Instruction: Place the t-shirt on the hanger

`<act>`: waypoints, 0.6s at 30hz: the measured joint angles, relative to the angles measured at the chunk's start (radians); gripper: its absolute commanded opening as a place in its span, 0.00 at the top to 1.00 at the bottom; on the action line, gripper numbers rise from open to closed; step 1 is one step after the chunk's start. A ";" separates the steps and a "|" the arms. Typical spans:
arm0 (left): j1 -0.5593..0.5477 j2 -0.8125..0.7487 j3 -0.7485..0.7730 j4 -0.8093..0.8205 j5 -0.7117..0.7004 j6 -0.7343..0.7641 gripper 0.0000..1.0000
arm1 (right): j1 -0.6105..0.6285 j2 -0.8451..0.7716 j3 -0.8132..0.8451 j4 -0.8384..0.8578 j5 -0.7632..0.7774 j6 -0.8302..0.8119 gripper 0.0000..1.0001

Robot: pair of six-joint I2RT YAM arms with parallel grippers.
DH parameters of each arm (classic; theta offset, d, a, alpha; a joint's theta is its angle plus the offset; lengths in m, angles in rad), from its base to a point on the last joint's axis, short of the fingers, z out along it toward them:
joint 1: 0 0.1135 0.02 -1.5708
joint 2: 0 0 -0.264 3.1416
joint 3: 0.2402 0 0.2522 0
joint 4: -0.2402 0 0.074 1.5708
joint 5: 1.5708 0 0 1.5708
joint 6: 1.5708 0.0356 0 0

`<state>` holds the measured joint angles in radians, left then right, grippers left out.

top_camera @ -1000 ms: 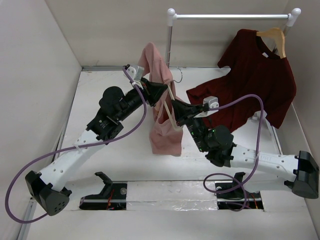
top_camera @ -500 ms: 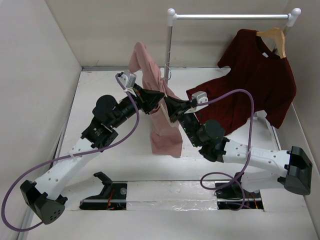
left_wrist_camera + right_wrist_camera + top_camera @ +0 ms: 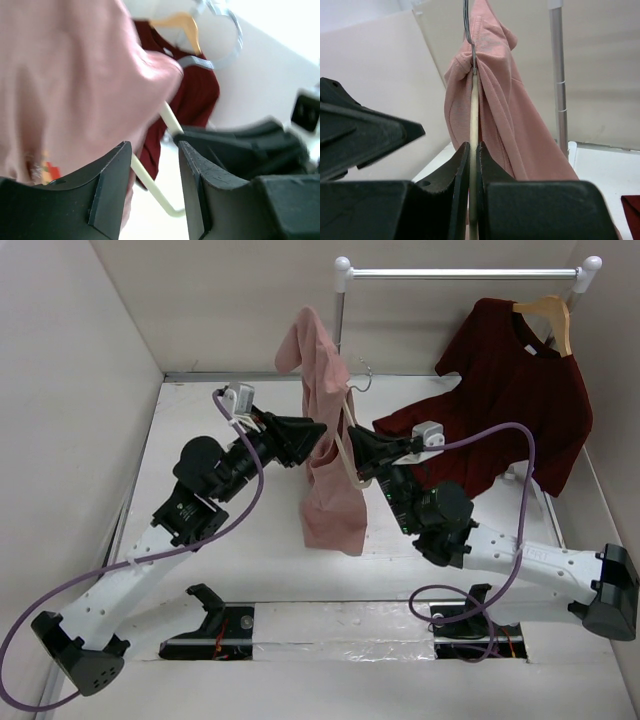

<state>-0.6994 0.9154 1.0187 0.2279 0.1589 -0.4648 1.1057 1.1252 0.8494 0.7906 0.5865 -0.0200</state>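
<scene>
The salmon-pink t-shirt hangs in a long bunched drape from the thin cream hanger, above the table. My right gripper is shut on the hanger's cream bar, which runs straight up between its jaws under the metal hook. The t-shirt is draped over both sides of that bar. My left gripper sits just left of the cloth, open. In the left wrist view its jaws stand apart with the t-shirt beside the left finger and the hanger beyond the gap.
A dark maroon t-shirt hangs on a tan wooden hanger from the white rack rail at the back right, its hem resting on the table. The rack's left pole stands close behind the pink shirt. White walls enclose the table.
My left gripper has opened and let go of the t-shirt, drawing back to the left. The right gripper has raised the hanger and shirt slightly.
</scene>
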 measured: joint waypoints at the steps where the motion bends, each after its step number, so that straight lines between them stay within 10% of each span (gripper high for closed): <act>1: 0.000 0.000 0.006 0.002 -0.028 -0.014 0.60 | 0.000 -0.007 -0.003 -0.003 0.000 0.002 1.00; 18: 0.000 0.227 0.225 -0.023 -0.237 -0.155 0.43 | 0.015 -0.032 -0.043 -0.080 -0.021 0.043 1.00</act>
<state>-0.6991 1.1423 1.2442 0.2050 -0.0780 -0.6197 1.1206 1.0935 0.8062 0.7101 0.5652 0.0235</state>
